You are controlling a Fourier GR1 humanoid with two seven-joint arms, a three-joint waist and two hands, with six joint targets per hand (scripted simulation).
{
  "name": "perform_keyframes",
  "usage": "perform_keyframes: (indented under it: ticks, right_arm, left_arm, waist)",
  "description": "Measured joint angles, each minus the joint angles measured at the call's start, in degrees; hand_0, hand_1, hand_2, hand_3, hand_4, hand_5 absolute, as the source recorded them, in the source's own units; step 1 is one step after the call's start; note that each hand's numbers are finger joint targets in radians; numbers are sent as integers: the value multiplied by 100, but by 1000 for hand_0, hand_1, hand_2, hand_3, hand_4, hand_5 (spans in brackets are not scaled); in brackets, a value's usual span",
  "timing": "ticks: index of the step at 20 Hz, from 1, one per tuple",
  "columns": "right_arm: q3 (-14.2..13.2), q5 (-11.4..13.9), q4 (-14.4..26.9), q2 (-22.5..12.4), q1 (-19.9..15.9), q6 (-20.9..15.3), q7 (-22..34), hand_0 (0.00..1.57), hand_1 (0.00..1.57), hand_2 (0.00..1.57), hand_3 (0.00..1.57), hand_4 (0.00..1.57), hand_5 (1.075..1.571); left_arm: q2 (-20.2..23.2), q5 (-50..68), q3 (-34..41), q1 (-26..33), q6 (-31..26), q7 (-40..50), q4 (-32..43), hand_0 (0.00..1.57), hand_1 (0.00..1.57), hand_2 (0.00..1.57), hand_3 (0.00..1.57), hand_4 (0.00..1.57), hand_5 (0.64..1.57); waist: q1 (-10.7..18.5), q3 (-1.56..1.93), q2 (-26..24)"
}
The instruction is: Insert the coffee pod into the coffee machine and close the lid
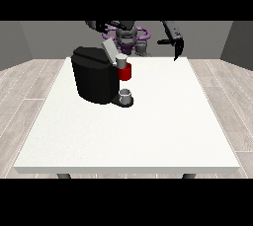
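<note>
Listing left to right. Machine: black body at ten o'clock on the tabletop, its lid tilted up, leaving the chamber open to take a pod. Pod: small pale cylinder standing by the red holder, not yet inserted; pod insertion and lid closing judged the remaining steps. Cup: grey, on the machine's base below the holder, placed to catch the pour. Hand at the view's left: dark, raised behind the lid at twelve o'clock; its fingers cannot be told. Hand at the view's right: hanging at one o'clock, well apart, fingers relaxed downward, holding nothing.
</note>
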Motion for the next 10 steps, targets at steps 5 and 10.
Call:
perform_keyframes:
  ticks: [5,10]
  right_arm:
    - [-357,-14,519,-34,-244,-106,-239,0,0,0,0,350,1571]
    - [-775,-106,927,-160,-736,-98,-134,0,0,0,0,369,1571]
  left_arm:
    - [-80,68,-236,237,-26,255,-647,0,0,0,0,357,1571]
    - [-117,137,-311,398,17,270,-926,0,0,0,0,301,1571]
  waist:
    - [224,0,162]
    - [285,0,331]
